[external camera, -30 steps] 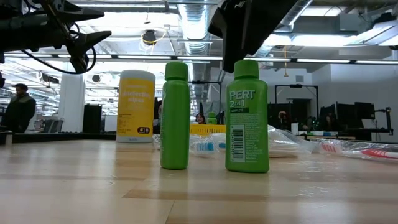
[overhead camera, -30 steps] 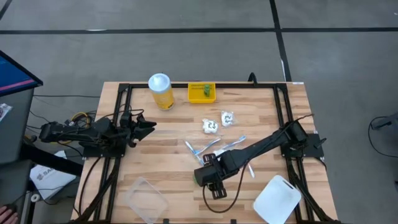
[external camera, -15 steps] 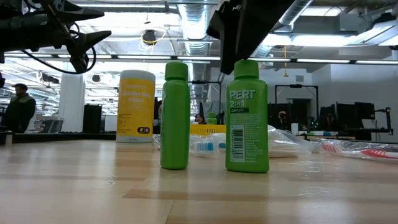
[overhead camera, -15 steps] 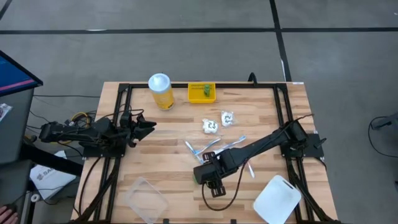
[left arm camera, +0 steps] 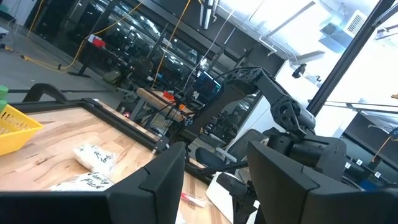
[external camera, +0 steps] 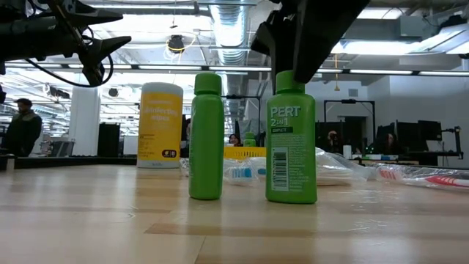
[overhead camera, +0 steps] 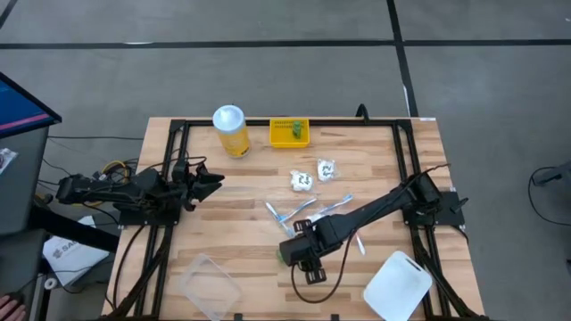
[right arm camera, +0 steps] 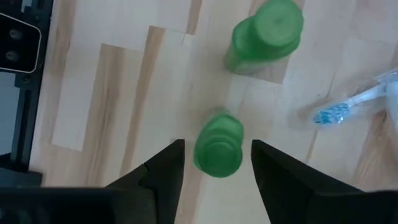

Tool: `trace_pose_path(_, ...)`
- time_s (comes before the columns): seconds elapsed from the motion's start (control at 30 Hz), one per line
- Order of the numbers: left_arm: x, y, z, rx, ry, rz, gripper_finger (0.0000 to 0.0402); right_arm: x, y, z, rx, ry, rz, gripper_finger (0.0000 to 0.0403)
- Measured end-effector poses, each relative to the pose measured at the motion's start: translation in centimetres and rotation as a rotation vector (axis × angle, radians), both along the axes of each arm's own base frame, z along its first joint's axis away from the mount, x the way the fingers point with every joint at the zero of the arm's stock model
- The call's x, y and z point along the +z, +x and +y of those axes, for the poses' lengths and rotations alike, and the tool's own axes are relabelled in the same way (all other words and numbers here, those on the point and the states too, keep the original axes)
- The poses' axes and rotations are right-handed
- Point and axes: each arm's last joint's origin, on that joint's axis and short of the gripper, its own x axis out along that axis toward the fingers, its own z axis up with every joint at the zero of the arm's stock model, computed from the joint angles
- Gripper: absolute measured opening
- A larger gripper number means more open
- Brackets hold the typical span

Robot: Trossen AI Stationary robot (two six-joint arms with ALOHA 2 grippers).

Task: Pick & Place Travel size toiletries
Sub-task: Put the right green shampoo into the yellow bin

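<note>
Two small green bottles stand upright on the wooden table. One bears a printed label (external camera: 291,143) and the other is plain (external camera: 206,136). My right gripper (right arm camera: 217,146) points down over the labelled bottle's cap (right arm camera: 217,150). It is open, with one finger on each side of the cap and a narrow gap to each. The plain bottle (right arm camera: 266,34) stands just to the left of it. Toothbrushes (overhead camera: 299,212) and white packets (overhead camera: 302,181) lie farther back. My left gripper (overhead camera: 214,181) waits open in the air at the table's left edge.
A tall yellow jar (overhead camera: 230,131) and a small yellow tray (overhead camera: 289,132) holding a green piece stand at the far edge. A clear container (overhead camera: 211,283) lies at the near left and a white lid (overhead camera: 397,285) at the near right. Bare wood lies between them.
In the low view my right gripper has come a little lower over the labelled bottle's cap, so that it now covers part of the cap. The bottle has stayed upright in place.
</note>
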Motion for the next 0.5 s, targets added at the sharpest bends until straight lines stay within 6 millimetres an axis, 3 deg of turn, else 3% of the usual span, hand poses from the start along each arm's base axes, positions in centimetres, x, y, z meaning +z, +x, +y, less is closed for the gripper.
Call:
trace_pose_path(0.3,0.00,0.00,0.00,0.000,0.000,0.000,0.0172,0.02,0.05,0.02,0.026,0.006,-0.005,0.0104)
trace_pose_path(0.5,0.00,0.00,0.00,0.000,0.000,0.000,0.0172,0.03,0.06,0.03,0.028,0.007,-0.006,0.0091)
